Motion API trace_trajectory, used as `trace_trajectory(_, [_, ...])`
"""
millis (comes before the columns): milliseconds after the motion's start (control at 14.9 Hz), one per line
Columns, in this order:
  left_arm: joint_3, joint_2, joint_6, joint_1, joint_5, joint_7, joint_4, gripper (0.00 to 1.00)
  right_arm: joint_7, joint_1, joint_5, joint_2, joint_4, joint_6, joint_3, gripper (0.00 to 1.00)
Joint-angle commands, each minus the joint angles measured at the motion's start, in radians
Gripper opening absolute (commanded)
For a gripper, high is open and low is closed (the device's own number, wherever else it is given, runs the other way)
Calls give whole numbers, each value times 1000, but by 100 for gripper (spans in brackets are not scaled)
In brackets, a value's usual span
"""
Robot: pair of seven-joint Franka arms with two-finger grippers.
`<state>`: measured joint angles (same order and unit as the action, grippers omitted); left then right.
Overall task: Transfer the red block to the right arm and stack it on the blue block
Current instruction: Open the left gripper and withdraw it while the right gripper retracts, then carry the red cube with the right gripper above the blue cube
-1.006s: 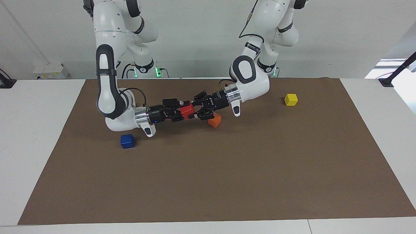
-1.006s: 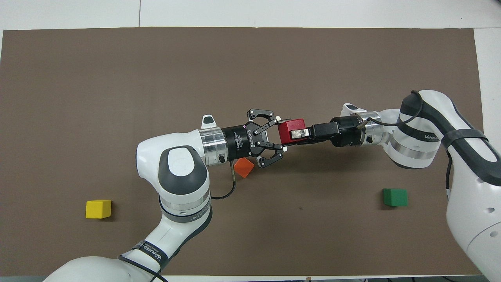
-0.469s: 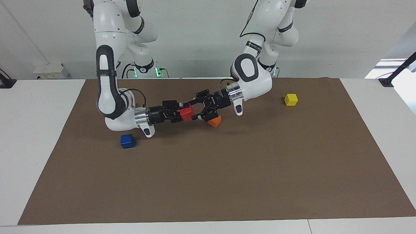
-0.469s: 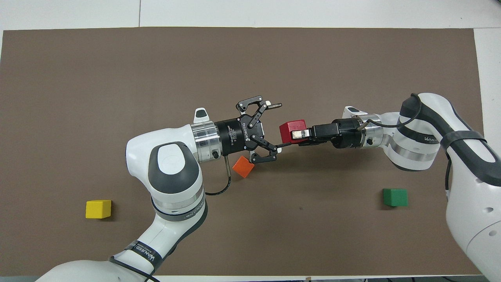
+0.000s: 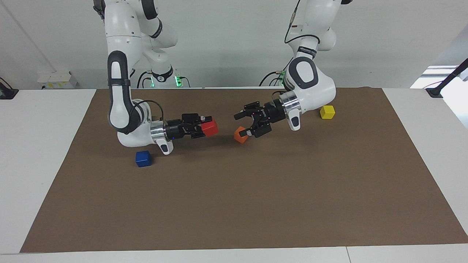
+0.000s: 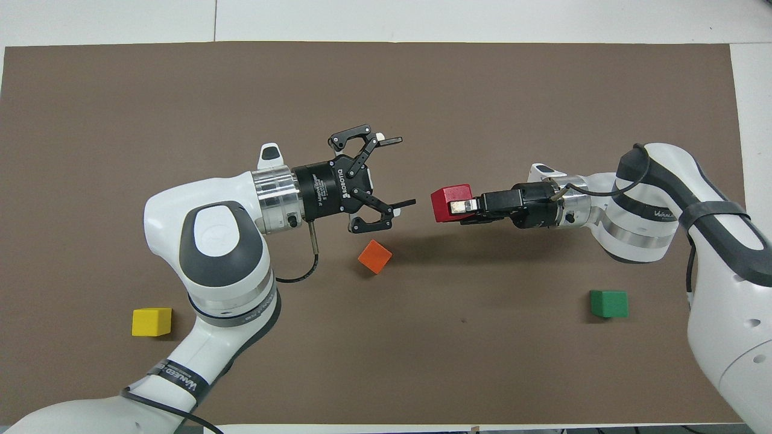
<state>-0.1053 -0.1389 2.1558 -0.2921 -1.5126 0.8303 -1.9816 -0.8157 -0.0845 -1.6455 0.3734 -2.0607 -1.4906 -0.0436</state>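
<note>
Because the right hand is closed on the red block and holds it in the air near the tabletop's middle, the left hand stands open and apart over the orange block, while the blue block waits on the tabletop under the right arm.

We read "ROBOTIQ" in white on the black body of the left gripper. A partly legible "WANLEO"-like word marks each arm's dark band.

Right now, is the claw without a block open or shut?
Open. The left claw has its fingertips spread wide apart with nothing between them, hanging above the mat.
</note>
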Motion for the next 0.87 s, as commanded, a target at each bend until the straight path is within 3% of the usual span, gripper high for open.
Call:
trace_trajectory(0, [-7,9,-169,125,182,-22,18,100,116,12,99,-120,11,-149,-1,0])
trace_trajectory(268, [-5,8,-335,263,515,-51,121,100,438,14,376,-243,102,-336,-1,0])
trace_trajectory(469, [-4,12,-384,292,804,-118,219,100,614,28,699,-257,174,-407,-9,0])
trace_trajectory(603, [-5,28,-392,291,1044,-228,233,100,712,32,910,-266,201,-425,-10,0])
trace_trajectory(805, [-4,68,-461,295,1308,-448,231,100,765,52,1192,-272,211,-444,-10,0])
